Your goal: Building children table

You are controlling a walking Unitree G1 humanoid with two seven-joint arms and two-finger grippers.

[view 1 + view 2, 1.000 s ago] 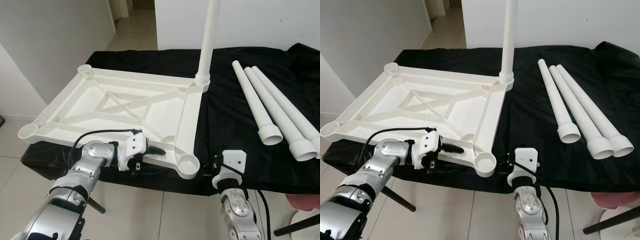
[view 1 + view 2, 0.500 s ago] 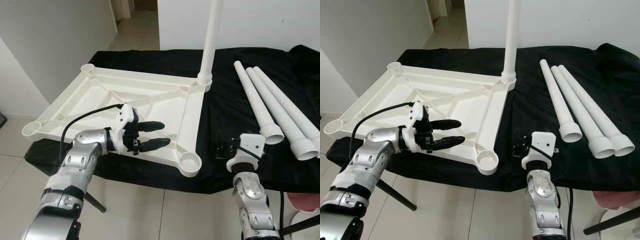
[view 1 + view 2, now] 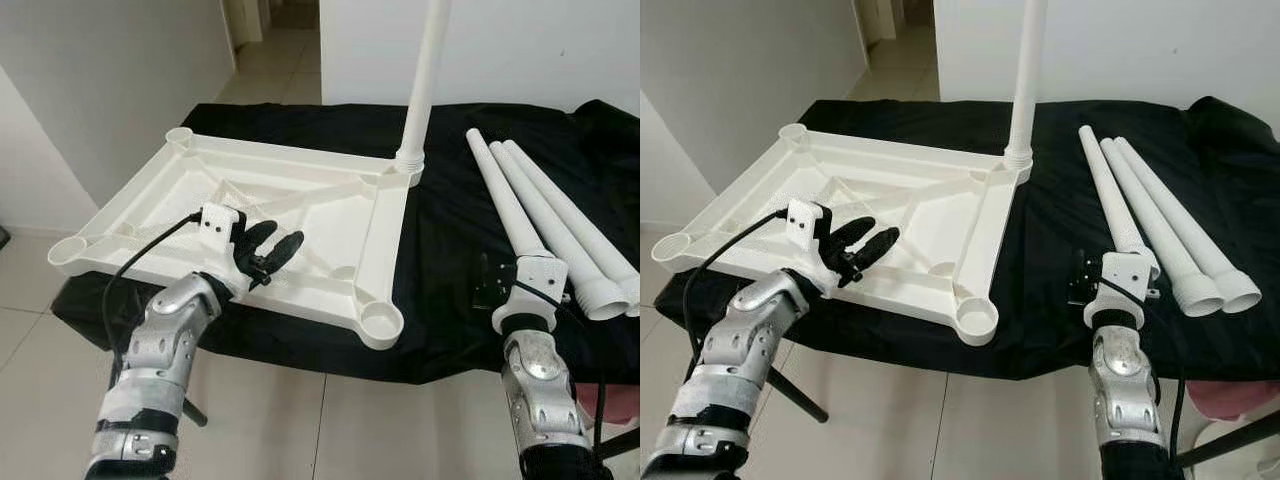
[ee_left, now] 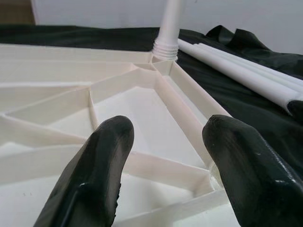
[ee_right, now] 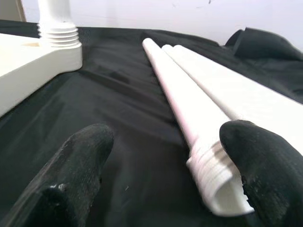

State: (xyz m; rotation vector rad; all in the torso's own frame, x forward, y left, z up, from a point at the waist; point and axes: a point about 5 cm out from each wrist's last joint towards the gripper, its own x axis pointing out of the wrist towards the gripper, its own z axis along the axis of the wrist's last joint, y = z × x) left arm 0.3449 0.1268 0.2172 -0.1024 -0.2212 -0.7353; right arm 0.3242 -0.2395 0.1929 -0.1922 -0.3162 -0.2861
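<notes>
— Where's everything, left to right?

— Left end effector hovers spread wide over the upturned white tabletop, one leg screwed upright. Right end effector, also wide, faces the nearest loose leg on the black-draped worktop.

— Handling?

— Probably light, stiff, slick plastic; grip mid-shaft.

Counter: draped in a black cloth, wrinkled, bunched at the far right corner. Floor: pale glossy tiles with thin grout lines, running into a passage beyond. Walls: plain white wall behind the counter; grey-white wall on the left. Light: even, soft, indoor.
</notes>
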